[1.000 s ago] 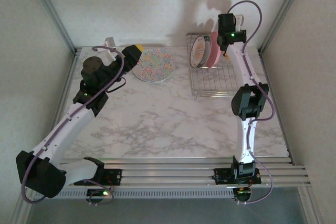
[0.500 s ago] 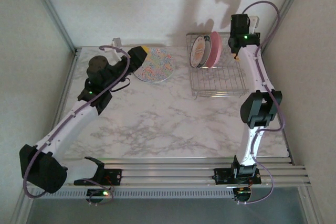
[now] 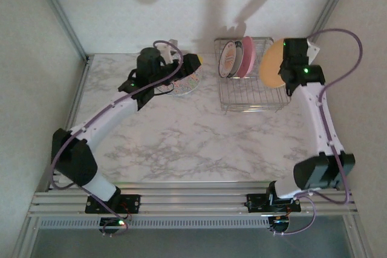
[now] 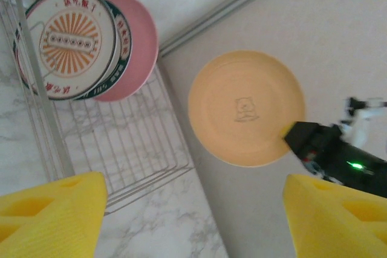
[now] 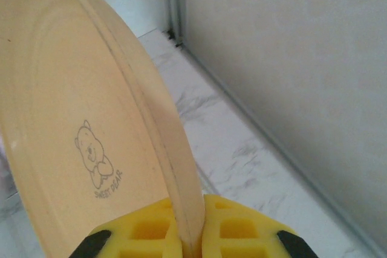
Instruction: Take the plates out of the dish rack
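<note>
1. Right hand (image 5: 190,229) is clamped on the rim of the orange-yellow plate (image 3: 272,64), with a yellow pad on each face. The plate is upright and edge-on to the wrist cam.
2. Top view: the plate is raised at the 3 o'clock side of the dish rack (image 3: 251,92), which sits at 1 o'clock on the counter (image 3: 181,143). In the left wrist view it looks apart from the wires.
3. Why this grip, my read: plates stand on edge in the rack, so a rim pinch from above is the only easy hold. Keeping the plate vertical lets it come out without hitting its neighbours.
4. Left hand (image 4: 193,212) has its fingers wide apart with nothing between them. It is aimed toward 3 o'clock, and the held plate sits centred in its view. Probably set up to receive the plate or go for the next one, can't tell which.
5. In the rack at its 11 o'clock end: the emblem plate (image 3: 228,58), white with an orange sunburst centre and a dark rim. What looks like a second dark-rimmed plate is right behind it, then the pink plate (image 3: 247,55). All lean together on edge.
6. The floral plate (image 3: 184,84) lies flat on the counter at 11 o'clock, partly under the left arm. It counts as unloaded.
7. Writing: the orange-yellow plate has a small bear drawing (image 5: 92,152) with "SWEET BEAR" under it. The emblem plate has red Chinese characters along the top of the rim and a row across the centre band, too small to read.
8. Progress guess: roughly mid-task, one plate out, one in hand, the rest in the rack.
</note>
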`<state>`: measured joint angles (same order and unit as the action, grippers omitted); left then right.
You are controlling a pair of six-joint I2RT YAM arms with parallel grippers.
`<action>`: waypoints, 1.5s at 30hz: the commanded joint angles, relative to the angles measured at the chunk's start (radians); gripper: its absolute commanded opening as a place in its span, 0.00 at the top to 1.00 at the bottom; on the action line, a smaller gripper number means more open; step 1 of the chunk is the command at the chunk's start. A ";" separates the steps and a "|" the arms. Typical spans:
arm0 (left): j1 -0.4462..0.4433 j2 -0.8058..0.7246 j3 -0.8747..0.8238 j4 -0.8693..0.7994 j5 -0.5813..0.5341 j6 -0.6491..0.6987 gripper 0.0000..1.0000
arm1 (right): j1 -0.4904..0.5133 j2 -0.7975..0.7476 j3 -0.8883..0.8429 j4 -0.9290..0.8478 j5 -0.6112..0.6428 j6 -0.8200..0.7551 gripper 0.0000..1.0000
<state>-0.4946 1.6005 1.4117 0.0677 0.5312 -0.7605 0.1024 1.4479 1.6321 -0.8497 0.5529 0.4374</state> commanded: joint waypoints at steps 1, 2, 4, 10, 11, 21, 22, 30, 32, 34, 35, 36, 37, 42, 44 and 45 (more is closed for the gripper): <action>-0.036 0.064 0.088 -0.098 0.034 0.075 0.23 | -0.001 -0.126 -0.107 -0.005 -0.158 0.146 1.00; -0.046 0.087 0.109 -0.115 0.036 0.082 0.23 | 0.000 -0.162 -0.141 0.011 -0.199 0.153 1.00; -0.064 0.123 0.144 -0.143 0.034 0.096 0.23 | -0.001 -0.207 -0.175 0.017 -0.285 0.171 1.00; -0.098 0.215 0.223 -0.218 0.040 0.105 0.23 | -0.001 -0.277 -0.267 0.094 -0.550 0.245 1.00; -0.104 0.227 0.231 -0.224 0.039 0.108 0.23 | -0.001 -0.278 -0.279 0.112 -0.585 0.261 1.00; -0.116 0.277 0.266 -0.263 0.001 0.113 0.28 | 0.001 -0.200 -0.257 0.180 -0.807 0.285 1.00; -0.116 0.280 0.269 -0.264 0.003 0.112 0.29 | 0.003 -0.191 -0.256 0.179 -0.820 0.284 1.00; -0.116 0.301 0.296 -0.308 -0.046 0.118 0.67 | 0.008 -0.134 -0.246 0.203 -0.859 0.284 1.00; -0.116 0.303 0.303 -0.326 -0.061 0.120 0.79 | 0.009 -0.120 -0.236 0.194 -0.857 0.272 1.00; -0.116 0.305 0.310 -0.341 -0.069 0.124 0.88 | 0.010 -0.109 -0.228 0.193 -0.855 0.258 1.00; -0.116 0.307 0.314 -0.346 -0.072 0.124 0.94 | 0.011 -0.104 -0.221 0.191 -0.856 0.250 1.00; -0.114 0.307 0.316 -0.351 -0.075 0.123 1.00 | 0.014 -0.098 -0.215 0.191 -0.857 0.243 1.00; -0.112 0.308 0.319 -0.357 -0.078 0.121 1.00 | 0.017 -0.091 -0.207 0.189 -0.858 0.235 1.00; -0.075 0.285 0.301 -0.351 -0.048 0.077 1.00 | 0.046 -0.044 -0.132 0.131 -0.859 0.158 0.71; -0.043 0.248 0.263 -0.331 -0.023 0.051 1.00 | 0.068 -0.031 -0.094 0.086 -0.834 0.117 0.51; -0.030 0.231 0.247 -0.329 -0.014 0.049 1.00 | 0.078 -0.030 -0.081 0.068 -0.815 0.096 0.46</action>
<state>-0.5652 1.8889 1.6905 -0.2485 0.4767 -0.7071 0.1520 1.4139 1.4830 -0.7341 -0.2798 0.6083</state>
